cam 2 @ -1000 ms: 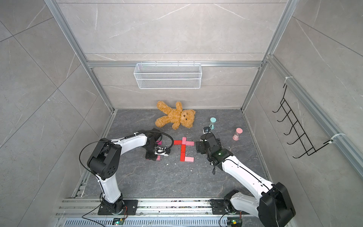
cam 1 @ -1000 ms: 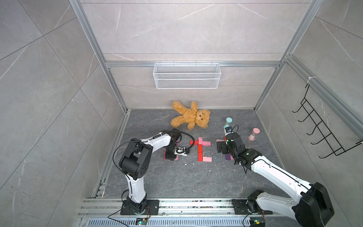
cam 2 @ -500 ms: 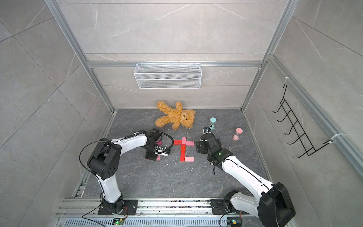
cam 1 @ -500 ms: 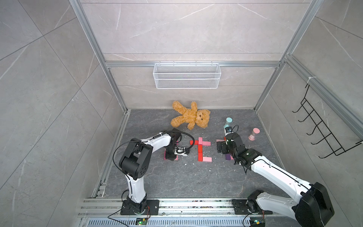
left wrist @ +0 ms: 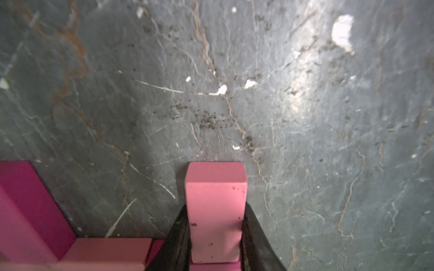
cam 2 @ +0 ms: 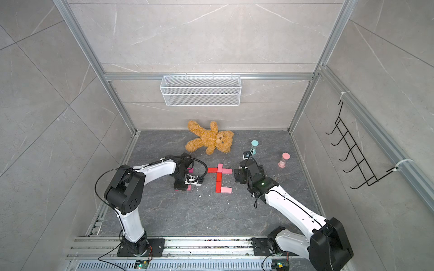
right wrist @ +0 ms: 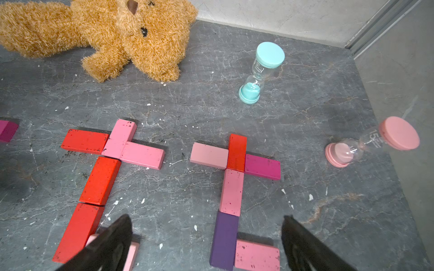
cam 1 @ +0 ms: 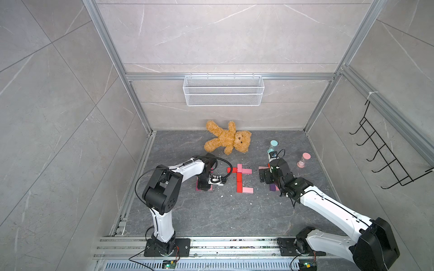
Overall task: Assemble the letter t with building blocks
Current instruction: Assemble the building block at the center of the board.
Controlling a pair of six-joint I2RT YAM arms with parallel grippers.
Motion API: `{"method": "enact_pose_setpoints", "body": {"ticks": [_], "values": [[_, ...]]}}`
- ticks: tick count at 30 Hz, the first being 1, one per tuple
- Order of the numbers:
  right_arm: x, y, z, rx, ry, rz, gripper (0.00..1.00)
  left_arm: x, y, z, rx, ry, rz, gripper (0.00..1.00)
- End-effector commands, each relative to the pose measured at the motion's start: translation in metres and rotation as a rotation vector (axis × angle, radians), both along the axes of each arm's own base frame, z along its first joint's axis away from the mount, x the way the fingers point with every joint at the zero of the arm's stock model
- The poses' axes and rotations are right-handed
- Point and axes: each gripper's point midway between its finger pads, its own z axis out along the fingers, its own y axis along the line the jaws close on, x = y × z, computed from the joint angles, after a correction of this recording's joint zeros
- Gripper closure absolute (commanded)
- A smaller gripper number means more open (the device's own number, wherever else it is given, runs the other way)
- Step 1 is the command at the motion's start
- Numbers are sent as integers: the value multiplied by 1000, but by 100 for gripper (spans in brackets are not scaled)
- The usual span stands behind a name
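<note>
Building blocks (cam 1: 239, 174) flat on dark stone floor (cam 1: 211, 215), in three groups between the arms. Far left: loose magenta and pink pieces (left wrist: 30, 206), plus left gripper (left wrist: 216, 211) clamped on light pink block (left wrist: 215, 185), sticking out past black fingertips (left wrist: 180, 234); contact with floor not clear. Centre: red-and-pink t (right wrist: 99, 180) with light pink foot. Right: second t (right wrist: 232, 192) in pink, red and magenta, purple block (right wrist: 224, 239) low in stem. Right gripper (right wrist: 206, 220) spread wide, empty, above that purple piece. Behind: teddy bear (cam 1: 226, 138), teal hourglass (right wrist: 257, 75), pink hourglass (right wrist: 361, 146).
</note>
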Motion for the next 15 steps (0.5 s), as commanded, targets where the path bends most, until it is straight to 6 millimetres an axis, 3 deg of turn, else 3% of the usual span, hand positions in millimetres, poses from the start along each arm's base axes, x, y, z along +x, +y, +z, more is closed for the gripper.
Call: {"method": "enact_pose_setpoints", "body": {"ticks": [1,12,15], "values": [[0,-3,0,-2,9,-17,0,6,8,-4,41,-10,19,74],[0,-3,-1,-5,10,-19,0,1,8,-7,39,21,19,61],[0,-4,-2,-7,10,-19,0,0,7,-7,38,24,19,33]]}}
